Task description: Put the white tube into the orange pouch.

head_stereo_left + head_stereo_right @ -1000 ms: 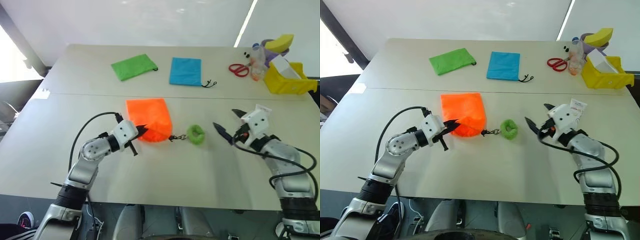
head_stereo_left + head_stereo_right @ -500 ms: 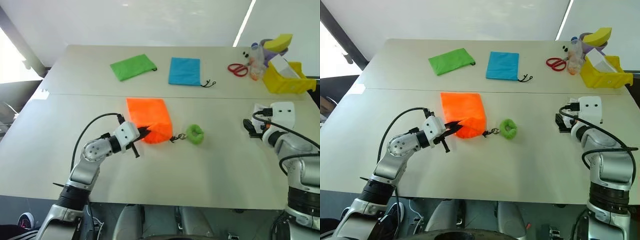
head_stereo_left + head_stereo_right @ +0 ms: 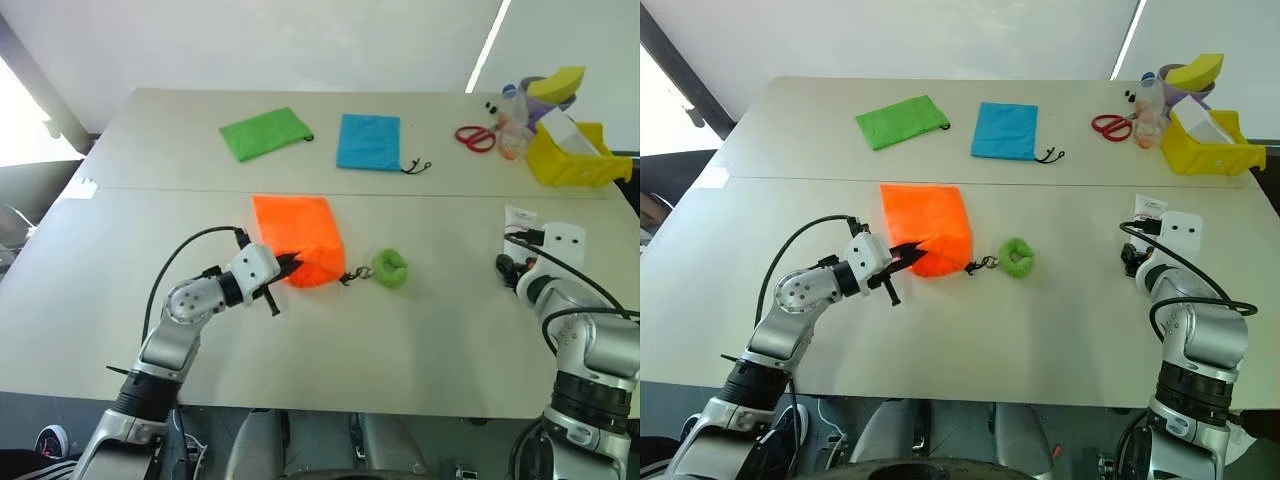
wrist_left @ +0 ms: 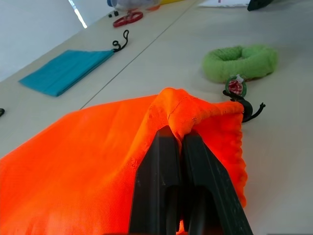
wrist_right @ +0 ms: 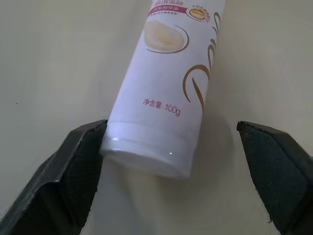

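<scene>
Right gripper [image 5: 171,181] straddles the white tube's [image 5: 168,83] cap end on the table [image 3: 420,330], fingers spread either side, one touching, probably lining up a pinch. Left gripper [image 4: 182,142] is pressed together on the orange pouch [image 3: 297,236] rim, likely holding the mouth up for insertion.

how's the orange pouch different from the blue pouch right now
The orange pouch sits on the near half of the table, bunched, its edge pinched in the left gripper; the blue pouch lies flat and untouched on the far half. The orange one's cord ends beside a fuzzy green ring; the blue's doesn't. Both are drawstring pouches.
</scene>
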Action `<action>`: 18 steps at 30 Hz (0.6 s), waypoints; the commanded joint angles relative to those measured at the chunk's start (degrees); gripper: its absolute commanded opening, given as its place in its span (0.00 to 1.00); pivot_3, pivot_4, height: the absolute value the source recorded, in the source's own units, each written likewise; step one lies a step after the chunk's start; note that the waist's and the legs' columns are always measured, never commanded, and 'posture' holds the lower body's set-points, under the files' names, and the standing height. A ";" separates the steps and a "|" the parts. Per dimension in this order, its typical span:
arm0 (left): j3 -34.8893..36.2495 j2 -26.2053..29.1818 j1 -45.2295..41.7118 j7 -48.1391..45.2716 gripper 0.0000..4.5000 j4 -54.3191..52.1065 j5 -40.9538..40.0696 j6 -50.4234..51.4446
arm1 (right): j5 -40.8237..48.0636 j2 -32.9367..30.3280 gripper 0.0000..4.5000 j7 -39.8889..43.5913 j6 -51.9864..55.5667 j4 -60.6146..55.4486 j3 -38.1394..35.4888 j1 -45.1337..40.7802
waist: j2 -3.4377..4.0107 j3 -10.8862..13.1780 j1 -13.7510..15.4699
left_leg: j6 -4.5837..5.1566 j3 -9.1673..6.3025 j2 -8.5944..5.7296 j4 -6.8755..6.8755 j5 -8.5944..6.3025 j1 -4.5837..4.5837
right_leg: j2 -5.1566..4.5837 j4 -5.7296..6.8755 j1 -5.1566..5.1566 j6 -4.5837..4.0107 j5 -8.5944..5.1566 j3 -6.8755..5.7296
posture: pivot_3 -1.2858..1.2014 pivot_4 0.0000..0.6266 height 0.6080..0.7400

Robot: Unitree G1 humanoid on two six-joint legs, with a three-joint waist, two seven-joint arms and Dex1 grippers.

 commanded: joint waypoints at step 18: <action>0.06 0.56 0.24 0.04 0.00 -2.22 -0.09 -1.18 | 3.71 -4.35 0.41 10.62 -6.73 -0.54 1.87 0.18 | 0.01 0.00 -0.07 | 0.00 0.01 0.00 0.00 0.00 -0.10 | 0.01 -0.01 -0.08 0.00 0.00 -0.01 | 0.52 0.24 1.00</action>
